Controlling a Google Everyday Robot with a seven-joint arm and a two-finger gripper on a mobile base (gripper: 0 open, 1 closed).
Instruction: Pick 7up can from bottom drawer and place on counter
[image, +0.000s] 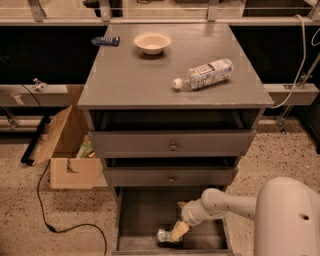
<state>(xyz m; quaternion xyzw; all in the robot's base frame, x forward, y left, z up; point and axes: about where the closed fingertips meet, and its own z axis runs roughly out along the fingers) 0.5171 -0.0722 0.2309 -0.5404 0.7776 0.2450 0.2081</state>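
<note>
The 7up can (165, 236) lies on its side on the floor of the open bottom drawer (137, 212), near the drawer's front edge. My gripper (177, 232) reaches down into the drawer from the right on a white arm, and its tan fingers sit right at the can's right end. The counter (135, 77) is the grey top of the cabinet, above the two upper drawers.
A clear plastic bottle (204, 74) lies on its side on the counter's right part. A cream bowl (152, 42) and a dark remote (105, 41) sit at the back. An open cardboard box (67, 150) and a black cable (50, 220) are on the floor to the left.
</note>
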